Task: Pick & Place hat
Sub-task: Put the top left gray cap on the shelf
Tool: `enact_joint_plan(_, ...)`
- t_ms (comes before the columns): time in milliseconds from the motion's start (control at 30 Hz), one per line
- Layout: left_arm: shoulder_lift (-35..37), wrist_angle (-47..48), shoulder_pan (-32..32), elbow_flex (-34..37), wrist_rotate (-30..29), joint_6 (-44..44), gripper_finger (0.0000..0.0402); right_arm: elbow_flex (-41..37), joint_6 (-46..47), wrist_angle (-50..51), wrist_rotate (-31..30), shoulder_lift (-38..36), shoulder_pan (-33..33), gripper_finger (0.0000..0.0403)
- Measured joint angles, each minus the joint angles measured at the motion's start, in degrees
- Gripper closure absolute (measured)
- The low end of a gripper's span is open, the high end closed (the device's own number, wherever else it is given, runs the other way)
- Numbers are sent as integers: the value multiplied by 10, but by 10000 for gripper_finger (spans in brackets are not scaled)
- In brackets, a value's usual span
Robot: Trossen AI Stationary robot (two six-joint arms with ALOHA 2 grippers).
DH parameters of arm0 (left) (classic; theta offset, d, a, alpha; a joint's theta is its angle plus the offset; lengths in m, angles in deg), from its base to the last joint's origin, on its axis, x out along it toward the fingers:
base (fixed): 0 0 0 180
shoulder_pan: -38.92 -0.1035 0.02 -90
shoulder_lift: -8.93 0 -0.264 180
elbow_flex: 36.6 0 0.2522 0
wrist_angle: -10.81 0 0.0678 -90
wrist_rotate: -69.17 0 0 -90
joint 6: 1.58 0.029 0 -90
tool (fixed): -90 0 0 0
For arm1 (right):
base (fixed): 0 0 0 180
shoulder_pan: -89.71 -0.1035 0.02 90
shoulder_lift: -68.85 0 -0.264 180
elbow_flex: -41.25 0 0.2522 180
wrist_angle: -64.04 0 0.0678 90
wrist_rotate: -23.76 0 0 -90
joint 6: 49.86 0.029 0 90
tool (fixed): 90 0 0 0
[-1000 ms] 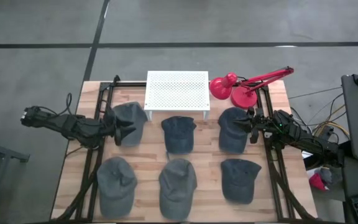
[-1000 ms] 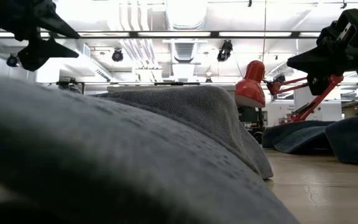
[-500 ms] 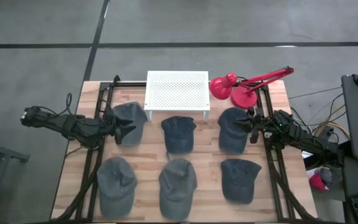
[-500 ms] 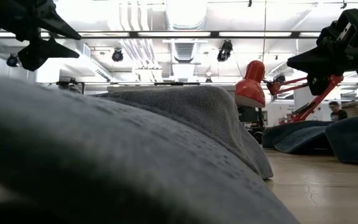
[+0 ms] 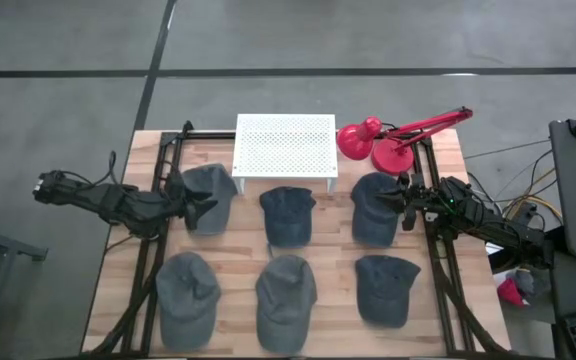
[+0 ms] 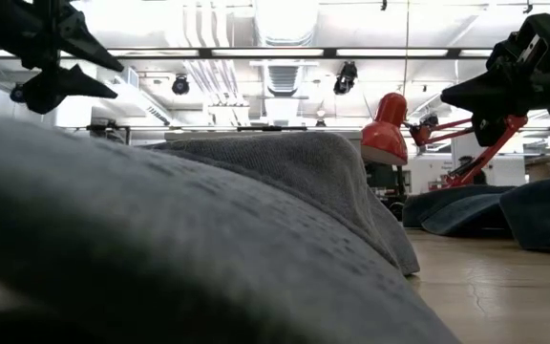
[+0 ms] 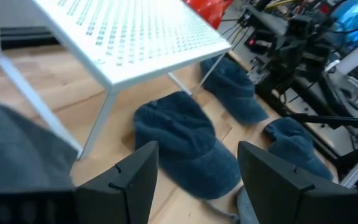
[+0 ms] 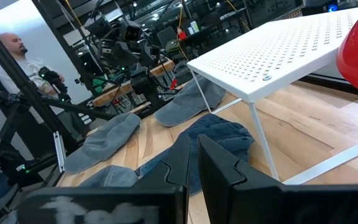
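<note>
grey hats sit in two rows on the bench, back-left hat (image 5: 208,195) just beside the white rack (image 5: 285,146). left gripper (image 5: 194,201) jaws part open over it, right gripper (image 5: 400,203) pinched shut, empty.

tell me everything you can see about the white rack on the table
The rack is a white perforated sheet, metal by the look of it, standing level on thin white legs at the table's far edge, in the middle. A red lamp sits right beside it; whether they touch cannot be told. The nearest hat lies just in front, its far edge reaching under the front. Nothing lies on top, and no gripper touches it.
</note>
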Motion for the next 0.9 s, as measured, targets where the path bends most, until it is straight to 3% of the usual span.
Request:
enact_joint_plan(600,-39,223,0,0,-4,-249,181,0,0,0,-1,0,0,376)
enact_joint_plan(900,-40,259,0,-10,-4,-287,181,0,0,0,-1,0,0,376)
